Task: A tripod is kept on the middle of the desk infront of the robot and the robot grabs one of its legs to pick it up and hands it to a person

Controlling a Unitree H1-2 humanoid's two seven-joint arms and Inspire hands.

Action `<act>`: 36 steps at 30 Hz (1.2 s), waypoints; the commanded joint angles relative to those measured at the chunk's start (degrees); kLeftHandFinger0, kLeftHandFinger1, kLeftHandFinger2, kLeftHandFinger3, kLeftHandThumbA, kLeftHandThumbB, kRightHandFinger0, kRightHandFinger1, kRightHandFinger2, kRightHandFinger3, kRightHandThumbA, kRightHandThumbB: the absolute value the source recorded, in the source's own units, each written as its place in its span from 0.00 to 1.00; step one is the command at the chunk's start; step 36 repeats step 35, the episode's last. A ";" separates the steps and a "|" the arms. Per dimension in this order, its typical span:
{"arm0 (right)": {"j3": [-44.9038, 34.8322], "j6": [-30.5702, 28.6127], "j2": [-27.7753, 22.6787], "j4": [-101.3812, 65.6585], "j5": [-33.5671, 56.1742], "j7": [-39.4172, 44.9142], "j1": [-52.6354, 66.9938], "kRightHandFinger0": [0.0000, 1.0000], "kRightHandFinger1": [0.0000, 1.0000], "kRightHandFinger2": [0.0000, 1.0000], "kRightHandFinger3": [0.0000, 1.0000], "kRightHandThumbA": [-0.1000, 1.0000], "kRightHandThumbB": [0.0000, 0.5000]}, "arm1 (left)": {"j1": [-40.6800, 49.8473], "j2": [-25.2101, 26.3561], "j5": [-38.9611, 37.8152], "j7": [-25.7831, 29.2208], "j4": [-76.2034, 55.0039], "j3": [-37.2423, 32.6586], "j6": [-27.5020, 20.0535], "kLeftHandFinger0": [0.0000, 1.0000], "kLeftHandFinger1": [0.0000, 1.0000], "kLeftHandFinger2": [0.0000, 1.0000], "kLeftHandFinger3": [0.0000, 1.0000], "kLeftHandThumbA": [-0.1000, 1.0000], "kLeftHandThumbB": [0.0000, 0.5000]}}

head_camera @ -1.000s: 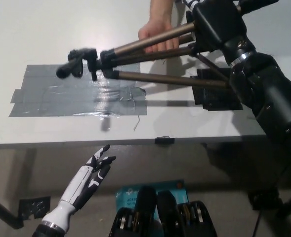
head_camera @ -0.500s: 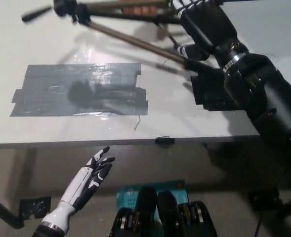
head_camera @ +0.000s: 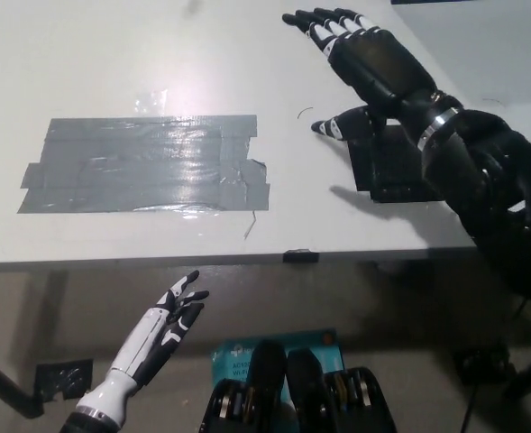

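Head view: big change from half a second back. The black right hand [head_camera: 373, 59] was gripping a tripod leg up near the top edge then, and now it's holding nothing. It's hanging over the far right part of the white desk [head_camera: 112, 72] with its fingers stretched out wide and its thumb pointing left. The tripod itself isn't showing anywhere in this picture anymore, so there's no telling how it looks or where it is. The person's hand from a second ago isn't showing either.

The white left hand [head_camera: 170, 316] is sitting where it was, low at the left below the desk's front edge, fingers loosely apart and holding nothing.

The grey duct tape patch [head_camera: 143, 164] is lying flat mid-desk, and a black square pad [head_camera: 387, 171] is lying just under the right wrist. A blue packet [head_camera: 238, 352] on the floor is showing some white print, too small to read.
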 commanded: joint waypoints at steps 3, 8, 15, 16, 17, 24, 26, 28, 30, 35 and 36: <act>-11.79 22.09 -15.41 -44.16 48.21 20.57 -3.44 1.00 1.00 1.00 1.00 0.89 1.00 | -3.66 1.82 0.00 -2.20 -2.29 -0.56 -2.25 0.86 0.83 0.85 1.00 1.00 0.14; -14.05 22.09 -21.17 -56.81 55.19 12.50 6.49 1.00 1.00 1.00 1.00 0.91 1.00 | -3.65 1.55 -0.43 -2.12 -1.59 -0.56 -2.81 0.87 0.83 0.86 1.00 1.00 0.12; -15.68 14.43 -22.49 -63.33 56.52 2.90 30.46 1.00 1.00 1.00 1.00 0.88 1.00 | -2.27 0.78 -0.16 -1.13 -0.94 -0.53 -3.16 0.83 0.84 0.88 1.00 1.00 0.11; -16.04 13.77 -18.50 -62.49 54.66 1.97 35.80 1.00 1.00 1.00 1.00 0.87 1.00 | -1.73 0.73 0.05 -0.68 -0.81 -0.46 -3.79 0.83 0.85 0.89 1.00 1.00 0.09; -16.26 12.57 -16.39 -60.94 53.66 1.55 38.56 1.00 1.00 1.00 1.00 0.88 1.00 | -1.31 0.67 0.08 -0.40 -0.69 -0.41 -4.29 0.84 0.86 0.89 1.00 1.00 0.08; -16.96 2.43 -0.10 -37.38 48.25 0.03 48.72 1.00 1.00 1.00 1.00 0.98 0.64 | 2.46 -0.29 -0.19 1.25 -0.58 0.29 -4.62 1.00 0.99 1.00 1.00 1.00 0.20; -17.52 2.11 2.53 -34.39 47.87 0.21 49.34 1.00 1.00 1.00 1.00 0.97 0.61 | 3.19 -0.51 -0.17 1.55 -0.62 0.47 -4.31 1.00 1.00 1.00 1.00 1.00 0.23; -18.47 1.74 7.87 -26.74 46.48 -1.25 49.84 1.00 1.00 1.00 1.00 0.95 0.52 | 4.02 -1.04 -1.18 1.78 -0.41 0.99 -4.37 1.00 1.00 1.00 1.00 1.00 0.25; -19.18 1.96 9.95 -23.34 45.46 -1.34 49.96 1.00 1.00 1.00 1.00 0.96 0.44 | 4.38 -1.38 -1.23 2.11 -0.19 1.10 -4.84 1.00 1.00 1.00 1.00 1.00 0.26; -21.37 4.34 12.46 -14.16 46.17 2.15 49.95 1.00 1.00 1.00 1.00 0.95 0.37 | 5.70 -2.71 -1.02 3.35 -0.34 1.76 -5.32 1.00 1.00 1.00 1.00 1.00 0.31; -21.37 4.34 12.46 -14.16 46.17 2.15 49.95 1.00 1.00 1.00 1.00 0.95 0.37 | 5.70 -2.71 -1.02 3.35 -0.34 1.76 -5.32 1.00 1.00 1.00 1.00 1.00 0.31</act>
